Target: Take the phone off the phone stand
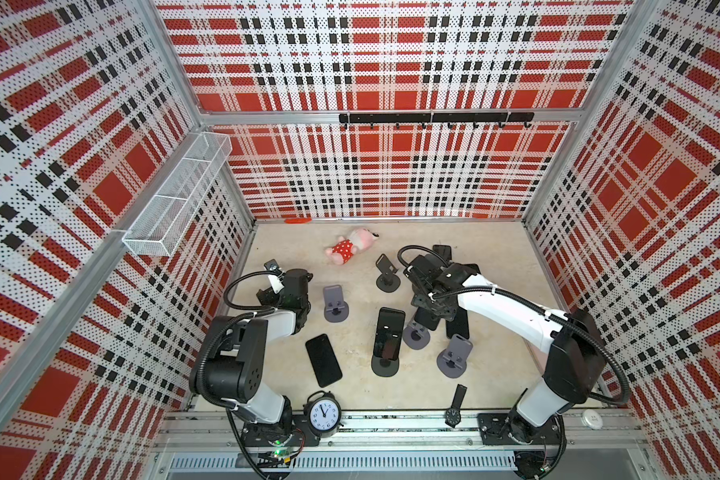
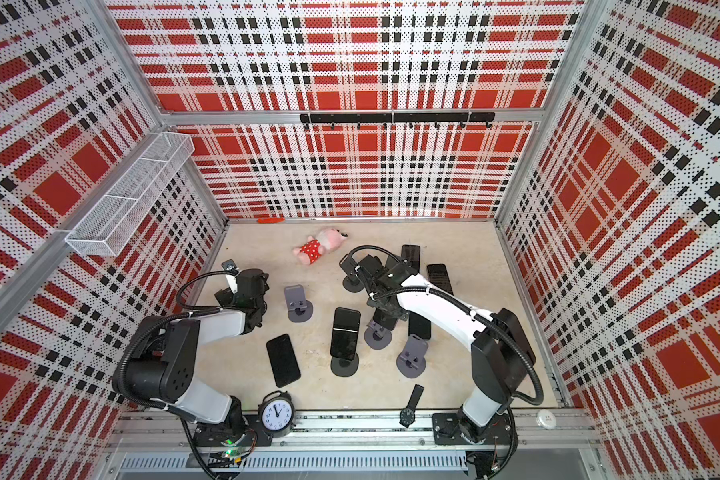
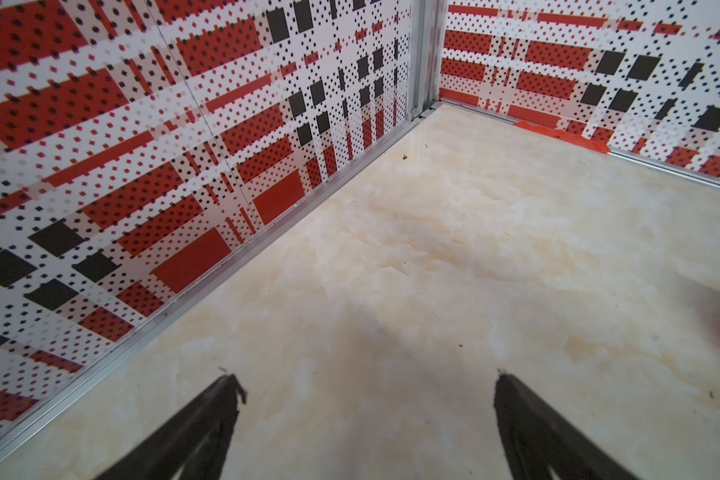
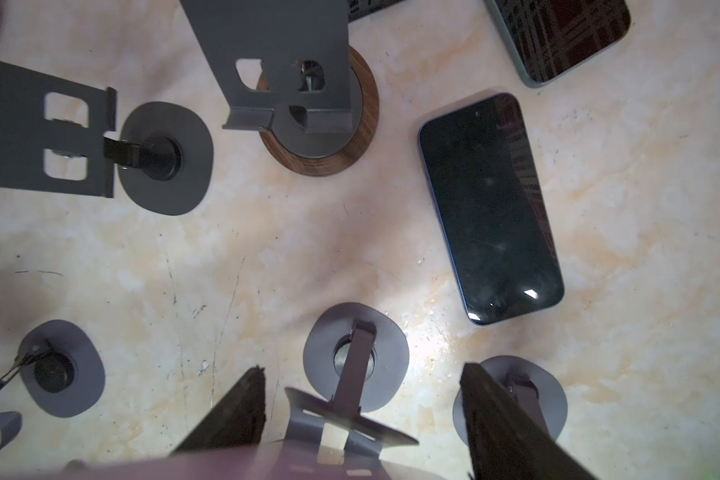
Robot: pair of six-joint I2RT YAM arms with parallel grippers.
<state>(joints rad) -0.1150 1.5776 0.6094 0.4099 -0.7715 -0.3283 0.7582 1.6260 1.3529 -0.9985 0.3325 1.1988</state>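
The right hand [image 4: 363, 366] is pressed in on the long sides of a phone [image 1: 425, 321]. In the wrist view the phone shows only as a mauve blur between the dark fingers [image 4: 233, 415]. The grip looks made, though how deep the phone sits in the pads cannot be told. The phone leans in the cradle of a grey stand [image 1: 415, 338] near the middle of the worktop [image 1: 495, 257], a little toward its right edge, so the step in hand is probably the lift out. That is best done by drawing the phone up along the slope of the cradle until its lower end clears the front lip, and only then carrying it away. A sideways pull would likely tip or drag the light stand. Space is tight, so the rise should be straight and slow: a flat phone [image 4: 491, 208] lies just beside, a second grey stand [image 1: 454, 358] is near toward the front edge, and a black stand [image 1: 385, 365] holding a third phone [image 1: 388, 332] is close on the other side. The left hand [image 3: 366, 382] hangs spread and empty over bare worktop by the left edge, well apart, so it cannot steady the base.
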